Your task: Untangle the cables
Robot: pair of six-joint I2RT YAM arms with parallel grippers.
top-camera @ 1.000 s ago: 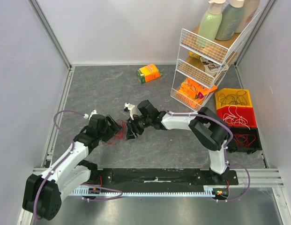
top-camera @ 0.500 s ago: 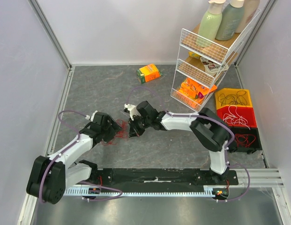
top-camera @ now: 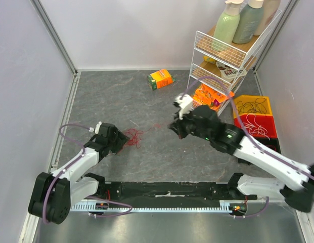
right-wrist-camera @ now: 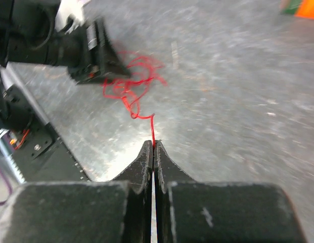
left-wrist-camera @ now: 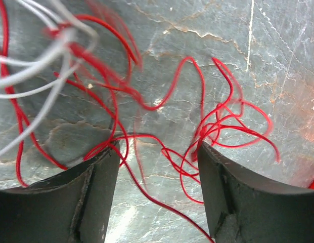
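Two arms: your left gripper point(top-camera: 122, 142) and right gripper point(top-camera: 174, 128), over the tabletop point(top-camera: 106, 96).
Left jaws: apart, gripping nothing; red cable point(left-wrist-camera: 146, 104) strands lie between them.
Right jaws: pressed together, pinching one red strand that leads to that tangle.
White cable point(left-wrist-camera: 40, 66): blurred, beside the red.

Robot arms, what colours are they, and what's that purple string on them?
The left arm and the right arm both have smooth white tube sections joined by chunky black round joints. A thin purple hose loops along each arm. The jaws are plain black and have no markings. A small white block sits by the right wrist.
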